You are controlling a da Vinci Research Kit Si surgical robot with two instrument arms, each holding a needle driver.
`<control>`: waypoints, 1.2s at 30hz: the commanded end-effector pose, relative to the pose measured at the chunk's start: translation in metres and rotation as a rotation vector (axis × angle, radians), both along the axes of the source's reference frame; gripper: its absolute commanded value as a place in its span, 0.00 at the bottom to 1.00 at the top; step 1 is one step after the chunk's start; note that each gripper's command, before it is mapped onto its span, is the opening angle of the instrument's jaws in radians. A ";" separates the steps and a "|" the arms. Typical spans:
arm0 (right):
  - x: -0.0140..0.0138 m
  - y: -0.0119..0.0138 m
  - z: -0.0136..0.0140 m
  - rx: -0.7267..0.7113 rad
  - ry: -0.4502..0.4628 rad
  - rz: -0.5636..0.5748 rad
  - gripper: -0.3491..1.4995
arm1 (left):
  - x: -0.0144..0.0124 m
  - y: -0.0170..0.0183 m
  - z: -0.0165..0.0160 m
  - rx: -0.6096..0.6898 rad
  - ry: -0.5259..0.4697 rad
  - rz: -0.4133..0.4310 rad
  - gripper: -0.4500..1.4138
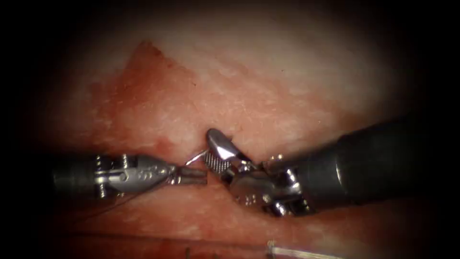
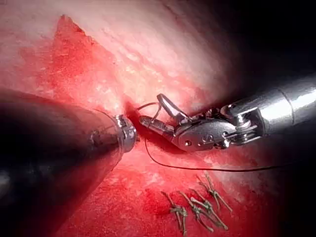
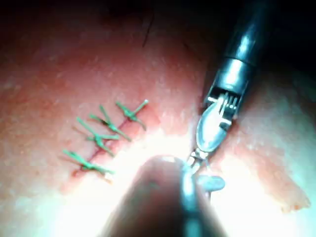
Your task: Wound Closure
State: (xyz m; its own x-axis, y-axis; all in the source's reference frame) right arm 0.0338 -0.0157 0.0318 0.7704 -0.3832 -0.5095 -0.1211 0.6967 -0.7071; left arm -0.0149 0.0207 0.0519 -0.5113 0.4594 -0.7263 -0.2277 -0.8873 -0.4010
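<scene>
Nearest in the endoscope view, the right tool [image 1: 218, 153] is seen entering from the right, its jaws spread wide, one raised and the serrated one lowered; nothing is held between them. Just left of it, the left tool [image 1: 191, 175] is laid level, its jaws pressed together on the needle [image 1: 195, 157], which is gripped near one end, a short curved length rising beside the open jaws. Whether the needle is in the tissue [image 1: 268, 86] cannot be told. In the left wrist view, the thread [image 2: 197, 168] is seen trailing across the tissue. Nearer, knotted stitches [image 2: 197, 207] are set along the cut [image 1: 211, 184]. Red fluid [image 1: 143, 96] is spread farther back.
</scene>
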 end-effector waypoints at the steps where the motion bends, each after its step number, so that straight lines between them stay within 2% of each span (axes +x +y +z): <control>1: 0.0004 -0.0005 0.0004 0.005 0.006 0.003 0.39 | -0.0005 -0.0003 0.0006 0.007 0.000 -0.003 0.11; 15: 0.0007 -0.0003 0.0001 0.004 0.036 0.015 0.49 | -0.0005 -0.0004 0.0006 0.012 0.000 -0.006 0.11; 20: 0.0011 -0.0002 0.0001 0.002 0.039 0.015 0.60 | -0.0004 -0.0004 0.0006 0.012 0.000 -0.006 0.11; 26: 0.0016 -0.0001 0.0001 0.001 0.043 0.012 0.60 | -0.0004 -0.0004 0.0006 0.012 0.000 -0.006 0.11; 28: 0.0017 -0.0001 0.0002 0.001 0.043 0.012 0.54 | -0.0004 -0.0004 0.0005 0.012 0.000 -0.005 0.11; 30: 0.0016 -0.0002 0.0002 0.001 0.043 0.012 0.32 | -0.0004 -0.0004 0.0005 0.012 -0.001 -0.005 0.11; 31: 0.0016 -0.0002 0.0002 0.005 0.042 0.006 0.25 | -0.0004 -0.0004 0.0005 0.012 -0.001 -0.005 0.10; 33: 0.0014 -0.0001 0.0003 0.004 0.040 0.008 0.18 | -0.0004 -0.0004 0.0005 0.017 -0.001 -0.009 0.10; 35: 0.0014 -0.0001 0.0005 0.008 0.037 0.005 0.02 | -0.0004 -0.0004 0.0005 0.017 -0.001 -0.009 0.10; 36: 0.0014 -0.0001 0.0005 0.013 0.037 -0.004 0.00 | -0.0004 -0.0004 0.0005 0.017 -0.001 -0.009 0.10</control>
